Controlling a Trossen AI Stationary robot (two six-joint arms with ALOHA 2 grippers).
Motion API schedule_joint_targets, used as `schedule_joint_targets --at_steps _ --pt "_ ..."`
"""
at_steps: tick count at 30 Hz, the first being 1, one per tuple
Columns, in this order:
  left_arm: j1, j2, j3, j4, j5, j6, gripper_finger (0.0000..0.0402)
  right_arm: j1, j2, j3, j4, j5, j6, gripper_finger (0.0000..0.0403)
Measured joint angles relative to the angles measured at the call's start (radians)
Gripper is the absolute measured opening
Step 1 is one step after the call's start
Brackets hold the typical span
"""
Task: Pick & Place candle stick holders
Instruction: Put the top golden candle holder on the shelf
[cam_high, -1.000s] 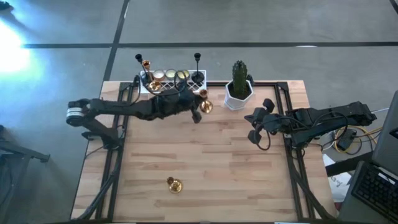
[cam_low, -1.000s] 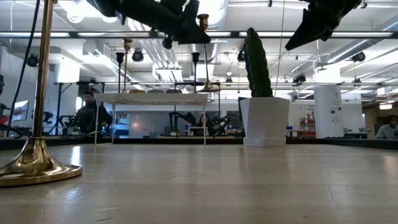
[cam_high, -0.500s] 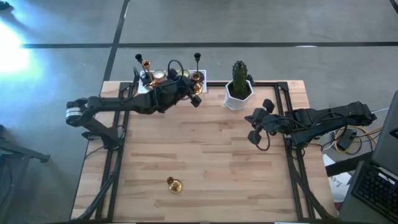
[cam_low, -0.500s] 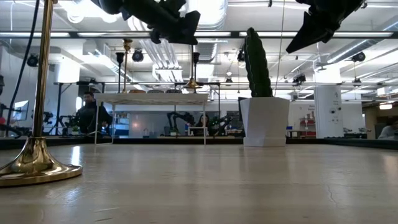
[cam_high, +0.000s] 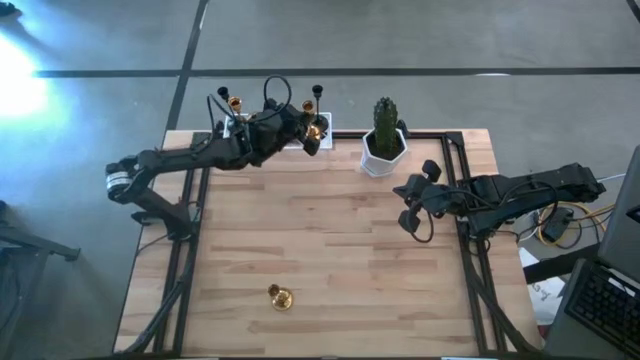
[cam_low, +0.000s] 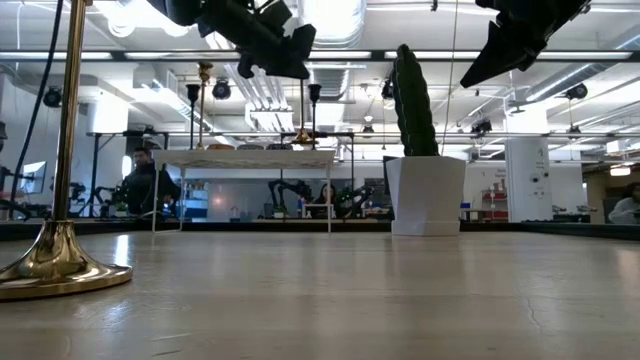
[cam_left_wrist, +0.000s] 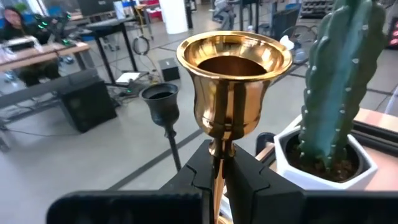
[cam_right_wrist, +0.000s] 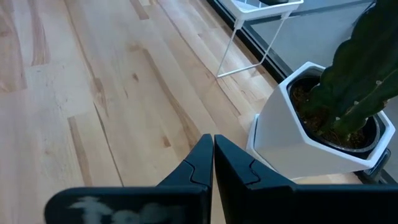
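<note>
Wooden surface (cam_high: 330, 250) carries a white lattice tray (cam_low: 245, 156) beside the cactus pot (cam_high: 383, 152). Over it, the left gripper (cam_left_wrist: 219, 171) has its fingers clamped on a gold candle stick holder (cam_left_wrist: 233, 87); lower it straight, probably into a free slot. The right gripper (cam_right_wrist: 212, 155), fingers together, waits near the pot.

Table (cam_high: 330, 250) mid open; cactus pot (cam_high: 383, 150) blocks rear right.

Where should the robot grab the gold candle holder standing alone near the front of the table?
Probably by its thin stem, above the round base. The gold candle holder stands upright with bare table all round, so a gripper could come down from above or in from any side and close on the stem. The wide base looks too flat to pinch.
</note>
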Motion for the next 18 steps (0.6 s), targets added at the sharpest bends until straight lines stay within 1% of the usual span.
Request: schedule_joint_targets --at_steps 2,7,11,18 --pt "0.014 0.000 0.000 -0.005 0.025 -0.021 0.0020 0.000 0.000 0.000 0.000 0.000 0.000 0.0008" --pt "0.043 0.000 0.000 -0.044 0.033 -0.054 0.0020 0.000 0.000 0.000 0.001 0.000 0.000 0.0008" --pt "0.063 0.001 0.000 -0.063 0.065 -0.075 0.0020 0.000 0.000 0.000 0.003 0.000 0.000 0.0008" --pt "0.073 0.002 -0.001 -0.077 0.074 -0.077 0.0020 0.000 0.000 0.000 0.006 0.000 0.000 0.0008"
